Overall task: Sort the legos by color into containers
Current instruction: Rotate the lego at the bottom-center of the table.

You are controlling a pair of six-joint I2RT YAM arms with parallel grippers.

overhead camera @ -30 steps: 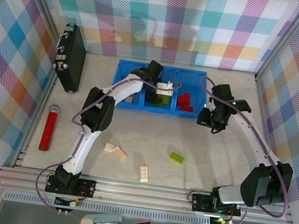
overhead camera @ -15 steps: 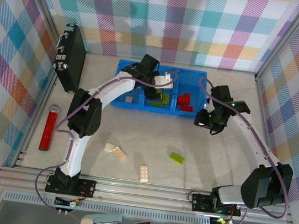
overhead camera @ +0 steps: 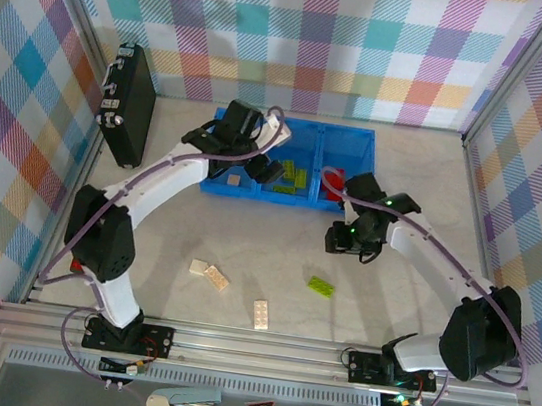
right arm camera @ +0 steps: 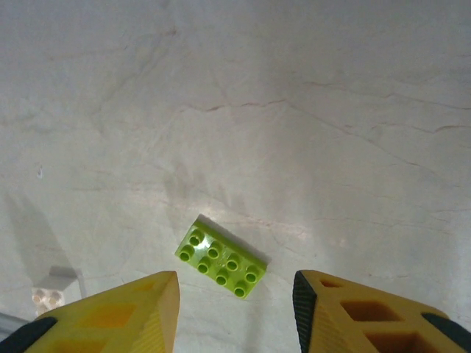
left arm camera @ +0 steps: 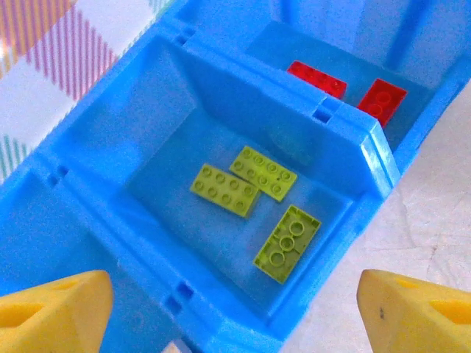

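The loose green brick (right arm camera: 221, 266) is hard, stiff plastic and I judge it very light. It won't crush, but its smooth sides could slip or twist out of a sloppy pinch. It lies flat on the bench (overhead camera: 406, 323), studs up, out in the open with nothing touching it. The best hold looks to be across its short width, pads on the two long flat sides, low enough to stay clear of the studs.

My right claw (overhead camera: 341, 243) hovers above it, apart from it, fingers spread and empty. In the right wrist view the brick sits just ahead of the gap between my fingertips (right arm camera: 110, 309), roughly centred but lying askew to them. Closing as I am would catch it on corners, so I expect I need a turn of the wrist before I go down.

Its home is the middle compartment of the blue tray (overhead camera: 361, 135), where three green bricks (left arm camera: 224, 190) already lie flat. My left claw (overhead camera: 270, 171) hangs over that compartment, fingers wide apart and holding nothing. Two red bricks (left arm camera: 381, 99) lie in the next compartment. Three cream bricks (overhead camera: 208, 274) wait on the bench nearer my bases, well apart from the green one.
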